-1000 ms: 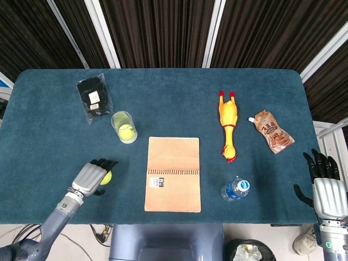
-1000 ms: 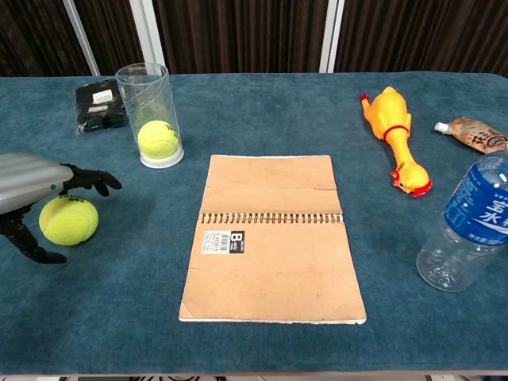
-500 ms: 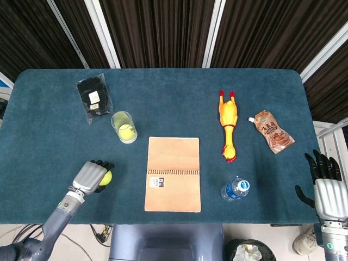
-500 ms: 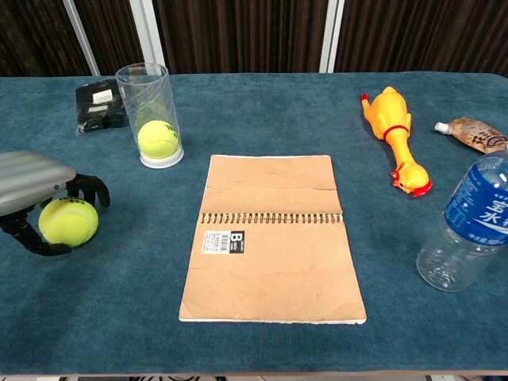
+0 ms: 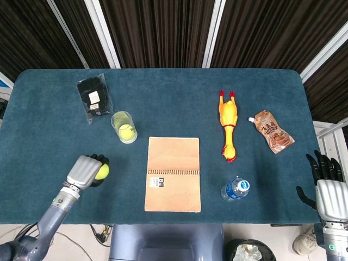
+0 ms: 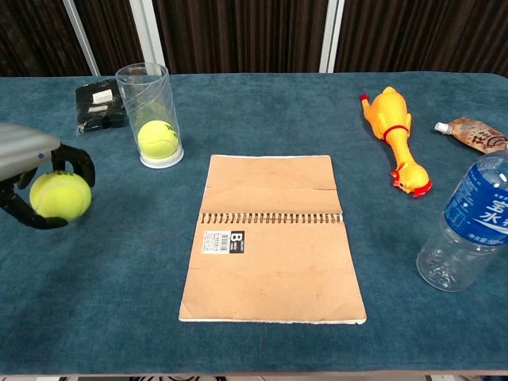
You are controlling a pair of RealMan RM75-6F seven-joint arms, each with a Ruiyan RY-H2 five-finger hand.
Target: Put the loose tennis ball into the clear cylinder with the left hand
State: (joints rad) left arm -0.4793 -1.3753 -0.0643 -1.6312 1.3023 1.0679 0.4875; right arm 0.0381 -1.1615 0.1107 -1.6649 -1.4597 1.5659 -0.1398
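Our left robot hand grips the loose tennis ball, and we could knock over the upright clear cylinder by clipping its narrow rim.

- left hand showing ribbed silver back, black fingers
- grey-blue forearm trailing behind
- right hand looking identical: silver, black fingers

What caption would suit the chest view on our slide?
Left hand grips a tennis ball beside the clear cylinder, which holds another ball.
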